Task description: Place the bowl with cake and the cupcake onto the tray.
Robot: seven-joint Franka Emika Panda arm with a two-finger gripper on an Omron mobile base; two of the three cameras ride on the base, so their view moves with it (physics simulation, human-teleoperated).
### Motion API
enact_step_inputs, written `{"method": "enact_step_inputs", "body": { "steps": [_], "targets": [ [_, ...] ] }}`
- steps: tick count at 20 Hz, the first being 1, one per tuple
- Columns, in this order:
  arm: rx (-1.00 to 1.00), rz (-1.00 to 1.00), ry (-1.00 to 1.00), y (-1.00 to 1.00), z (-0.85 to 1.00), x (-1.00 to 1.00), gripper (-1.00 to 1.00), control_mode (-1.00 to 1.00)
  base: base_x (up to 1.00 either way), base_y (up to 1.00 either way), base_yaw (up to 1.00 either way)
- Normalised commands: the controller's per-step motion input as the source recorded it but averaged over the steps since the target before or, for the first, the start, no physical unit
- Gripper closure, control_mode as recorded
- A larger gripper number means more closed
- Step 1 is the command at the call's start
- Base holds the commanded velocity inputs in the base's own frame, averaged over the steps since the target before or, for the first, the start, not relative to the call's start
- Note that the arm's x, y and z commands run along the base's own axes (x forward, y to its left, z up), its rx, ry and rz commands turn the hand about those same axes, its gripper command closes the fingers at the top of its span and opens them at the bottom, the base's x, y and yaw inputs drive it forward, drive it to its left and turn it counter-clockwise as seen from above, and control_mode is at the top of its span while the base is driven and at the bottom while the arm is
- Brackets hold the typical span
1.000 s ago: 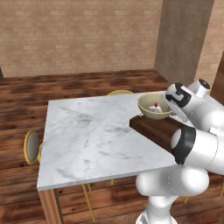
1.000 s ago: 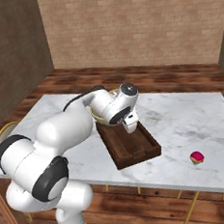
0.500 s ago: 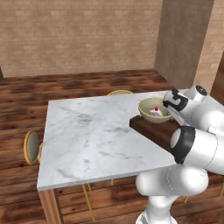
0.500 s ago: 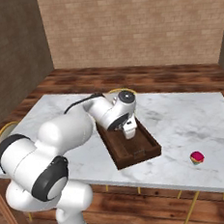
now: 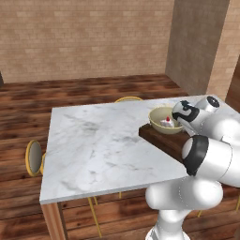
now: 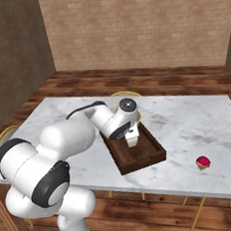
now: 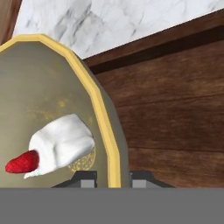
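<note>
The tan-yellow bowl (image 5: 163, 121) holds a white cake slice (image 7: 61, 144) with a red berry on it. The bowl sits low at the far end of the dark brown tray (image 5: 158, 138), over its floor (image 7: 175, 100). My gripper (image 7: 113, 177) is shut on the bowl's rim (image 7: 103, 109), one finger (image 7: 85, 178) inside and one outside. From the right base view, my gripper (image 6: 132, 140) points down into the tray (image 6: 141, 155). The small cupcake (image 6: 203, 162) stands alone on the marble to the tray's right, near the table's front edge.
The white marble table (image 5: 93, 145) spreads wide to the tray's left. Yellow chairs are tucked at its far side (image 5: 127, 99) and left end (image 5: 33, 157). Brick walls and a wooden floor surround the table.
The arm has lowered the bowl from above the tray down onto its far end. The gripper has stayed shut on the rim. The cupcake has not moved.
</note>
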Motion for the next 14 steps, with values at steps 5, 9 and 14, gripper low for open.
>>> {"method": "enact_step_inputs", "body": {
  "steps": [5,9,14],
  "targets": [
    [0.0,-0.03,0.0,0.0,-0.09,0.0,1.0,-1.0,0.0,0.0,0.0],
    [0.0,-0.01,0.0,0.0,-0.09,0.01,1.0,-1.0,0.0,0.0,0.0],
    [0.0,0.0,0.0,0.02,-0.02,0.14,1.0,-1.0,0.0,0.0,0.0]
  ]
}}
